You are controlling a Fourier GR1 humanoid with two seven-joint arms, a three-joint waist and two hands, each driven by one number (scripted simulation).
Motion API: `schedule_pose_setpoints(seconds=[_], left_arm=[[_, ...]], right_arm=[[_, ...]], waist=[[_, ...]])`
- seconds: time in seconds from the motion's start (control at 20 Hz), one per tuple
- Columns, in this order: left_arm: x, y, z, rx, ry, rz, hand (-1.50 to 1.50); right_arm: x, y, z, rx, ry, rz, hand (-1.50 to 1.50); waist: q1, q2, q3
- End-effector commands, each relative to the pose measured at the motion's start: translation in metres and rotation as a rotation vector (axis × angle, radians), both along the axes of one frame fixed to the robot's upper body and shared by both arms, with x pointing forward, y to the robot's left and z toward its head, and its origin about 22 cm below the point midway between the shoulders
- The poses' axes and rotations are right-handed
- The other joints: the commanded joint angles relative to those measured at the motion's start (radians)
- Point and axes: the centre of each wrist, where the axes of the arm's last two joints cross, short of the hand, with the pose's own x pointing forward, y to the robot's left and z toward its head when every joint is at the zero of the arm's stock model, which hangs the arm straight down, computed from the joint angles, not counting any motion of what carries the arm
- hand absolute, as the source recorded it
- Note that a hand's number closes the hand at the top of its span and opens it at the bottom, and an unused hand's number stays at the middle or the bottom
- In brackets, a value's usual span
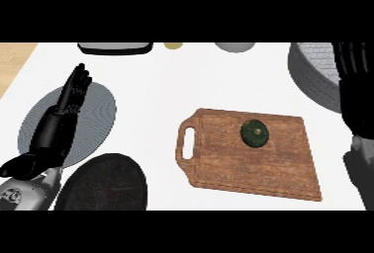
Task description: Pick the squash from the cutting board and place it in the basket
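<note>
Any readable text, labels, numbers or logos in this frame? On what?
No readable text anywhere. The brown wooden cutting board, the dark green round squash, the grey ribbed basket, the grey round plate and the black round plate all bear no print.

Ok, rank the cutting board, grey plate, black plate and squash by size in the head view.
1. cutting board
2. grey plate and black plate: too alike to rank, neither shows whole
3. squash

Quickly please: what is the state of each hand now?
Left hand: open, holding nothing.
Right hand: open, holding nothing.
</note>
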Motion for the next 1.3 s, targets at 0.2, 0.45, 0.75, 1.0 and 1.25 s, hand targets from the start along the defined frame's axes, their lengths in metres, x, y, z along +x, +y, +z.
schedule_pose_setpoints(seconds=[0.2, 0.45, 0.75, 1.0, 1.25], left_arm=[[0.013, 0.041, -0.022, -0.079, 0.330, 0.161, 0.00], [0.007, 0.041, -0.034, -0.096, 0.465, 0.140, 0.00], [0.017, 0.056, -0.048, -0.124, 0.533, 0.181, 0.00], [0.004, 0.078, -0.043, -0.112, 0.539, 0.199, 0.00], [0.011, 0.077, -0.045, -0.130, 0.544, 0.227, 0.00]], right_arm=[[0.034, -0.049, 0.013, 0.108, -0.099, 0.151, 1.50], [0.014, 0.014, -0.013, -0.578, -0.185, 0.387, -1.50], [-0.003, 0.136, -0.052, -0.505, -0.209, 0.243, -1.50], [0.004, 0.140, 0.019, -0.630, 0.037, 0.184, -1.50], [0.022, 0.103, 0.065, -1.011, 0.163, -0.069, -1.50]], waist=[[0.017, 0.041, -0.009], [0.046, 0.038, -0.014], [-0.003, 0.017, -0.014], [-0.004, 0.004, -0.016], [-0.032, -0.004, -0.020]])
